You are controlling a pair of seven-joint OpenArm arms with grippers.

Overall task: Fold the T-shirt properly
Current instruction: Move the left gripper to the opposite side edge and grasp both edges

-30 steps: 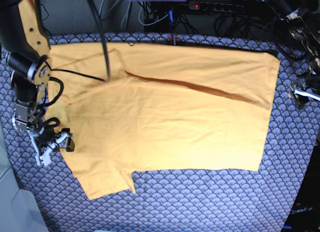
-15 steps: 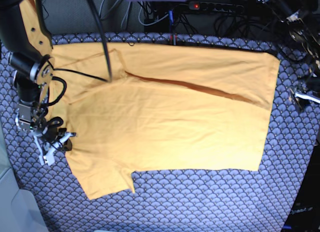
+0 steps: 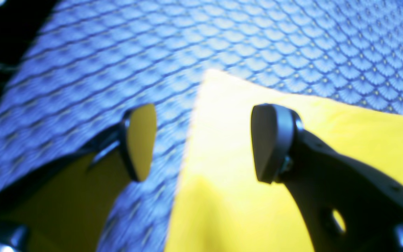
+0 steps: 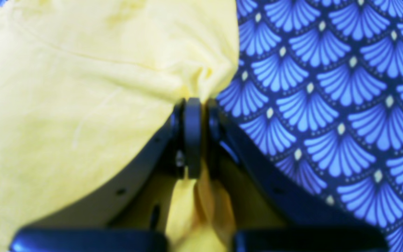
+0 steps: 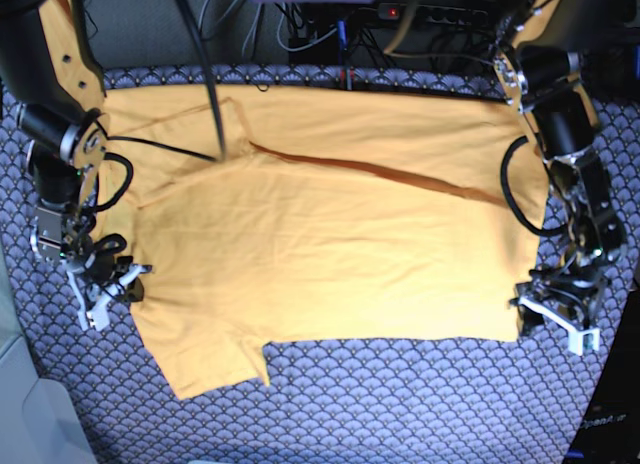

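Base view shows the T-shirt [image 5: 340, 244] spread flat on the scallop-patterned cloth [image 5: 400, 404], between both arms. Its sleeve-side edge bunches between the right gripper [image 4: 194, 136], whose jaws are pinched tight on the fabric. The left gripper [image 3: 201, 140] stands wide, a shirt corner directly beneath its gap.

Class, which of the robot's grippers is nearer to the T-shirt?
Right. The right gripper is shut on the T-shirt edge; the left gripper hovers open over its corner, not touching.
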